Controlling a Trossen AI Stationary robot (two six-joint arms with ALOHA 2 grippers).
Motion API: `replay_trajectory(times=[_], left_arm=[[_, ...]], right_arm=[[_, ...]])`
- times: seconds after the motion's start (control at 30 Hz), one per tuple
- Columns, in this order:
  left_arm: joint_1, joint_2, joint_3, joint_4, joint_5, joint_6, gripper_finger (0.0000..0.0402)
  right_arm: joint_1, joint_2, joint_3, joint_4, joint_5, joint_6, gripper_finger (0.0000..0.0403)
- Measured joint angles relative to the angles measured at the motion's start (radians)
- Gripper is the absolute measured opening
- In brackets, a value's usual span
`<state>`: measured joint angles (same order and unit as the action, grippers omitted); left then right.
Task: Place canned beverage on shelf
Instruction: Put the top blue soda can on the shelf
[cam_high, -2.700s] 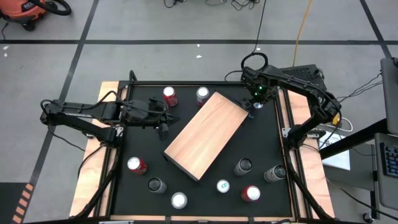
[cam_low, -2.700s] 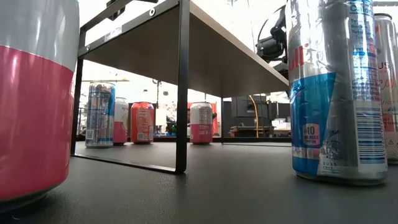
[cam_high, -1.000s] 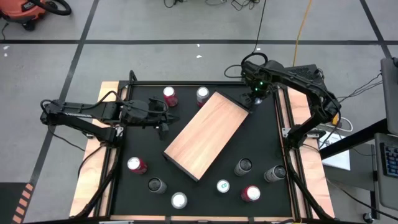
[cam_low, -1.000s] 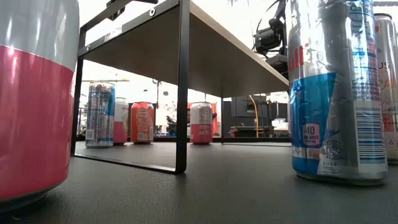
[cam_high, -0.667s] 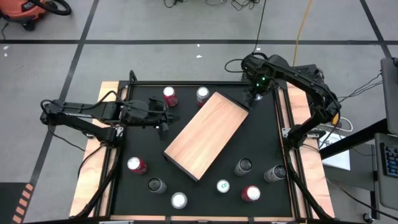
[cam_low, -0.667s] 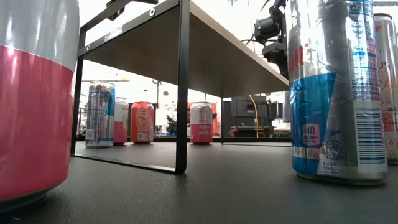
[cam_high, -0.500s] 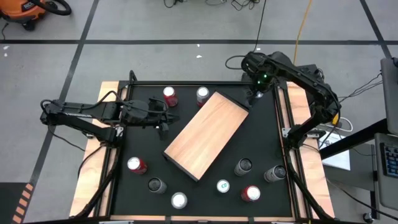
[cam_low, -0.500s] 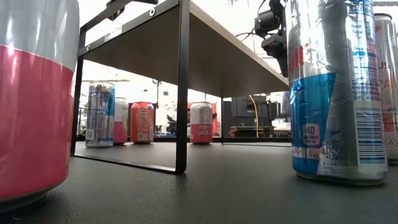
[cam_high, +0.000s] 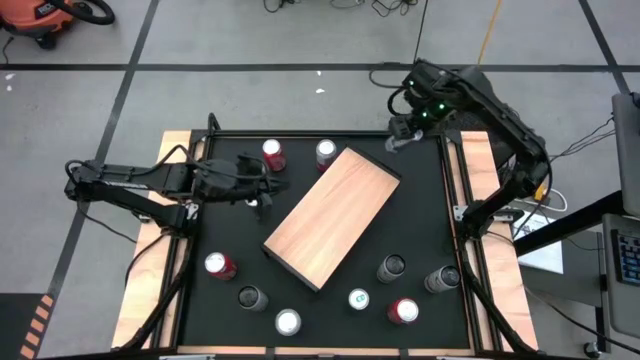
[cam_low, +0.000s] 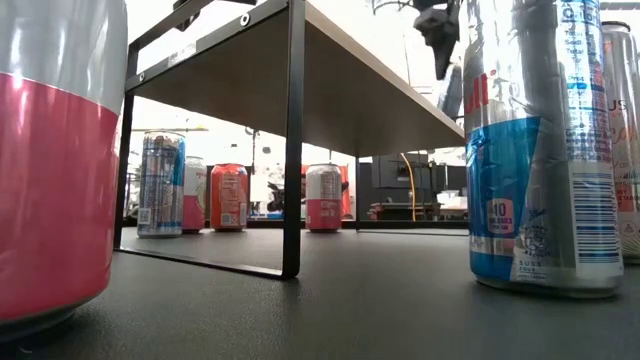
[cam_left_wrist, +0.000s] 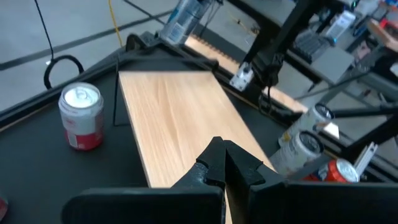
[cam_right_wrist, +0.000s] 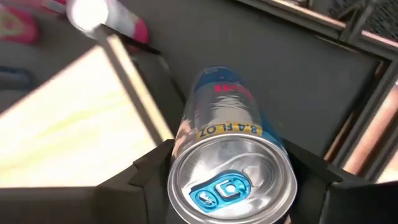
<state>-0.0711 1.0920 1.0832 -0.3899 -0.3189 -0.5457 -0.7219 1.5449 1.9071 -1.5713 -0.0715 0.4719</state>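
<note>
A blue can (cam_right_wrist: 227, 155) was held between the fingers of the right gripper (cam_high: 399, 135), raised above the table's (cam_high: 430, 230) far right corner, just beyond the shelf's (cam_high: 330, 215) far end. The shelf lay diagonally mid-table. The left gripper (cam_high: 262, 190) was kept closed and empty, resting beside the shelf's left edge.

Grey floor (cam_high: 250, 40) w/ black tape lines; orange vac (cam_high: 45, 20) top-left; yellow cable (cam_high: 487, 35).

Overhead, table-level, two wrist views
</note>
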Motion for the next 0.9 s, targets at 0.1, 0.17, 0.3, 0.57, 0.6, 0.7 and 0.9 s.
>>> replay_trajectory(times=[0.1,0.17,0.3,0.57,0.6,0.7,0.9], left_arm=[[0.000,0.000,0.000,0.027,-0.030,-0.001,0.0000],[0.000,0.000,0.000,0.031,-0.051,0.000,0.0000],[0.006,0.000,0.000,0.041,-0.078,-0.001,0.0000],[0.032,0.000,0.000,0.113,-0.057,0.007,0.0058],[0.035,0.000,0.000,0.119,-0.057,0.009,0.0076],[0.046,0.000,0.000,0.131,-0.056,0.013,0.0138],[0.052,0.000,0.000,0.214,-0.057,0.169,0.0236]], right_arm=[[0.012,0.000,0.049,0.000,-0.019,0.018,0.0212],[0.021,-0.001,0.074,-0.001,-0.036,0.032,0.0212],[0.045,-0.001,0.117,0.000,-0.039,0.055,0.0212],[0.104,-0.001,0.165,0.000,-0.068,0.103,0.0212],[0.113,-0.001,0.168,0.000,-0.069,0.111,0.0212],[0.140,-0.001,0.176,0.000,-0.069,0.131,0.0212],[0.199,-0.001,0.177,0.055,-0.092,0.179,0.0212]])
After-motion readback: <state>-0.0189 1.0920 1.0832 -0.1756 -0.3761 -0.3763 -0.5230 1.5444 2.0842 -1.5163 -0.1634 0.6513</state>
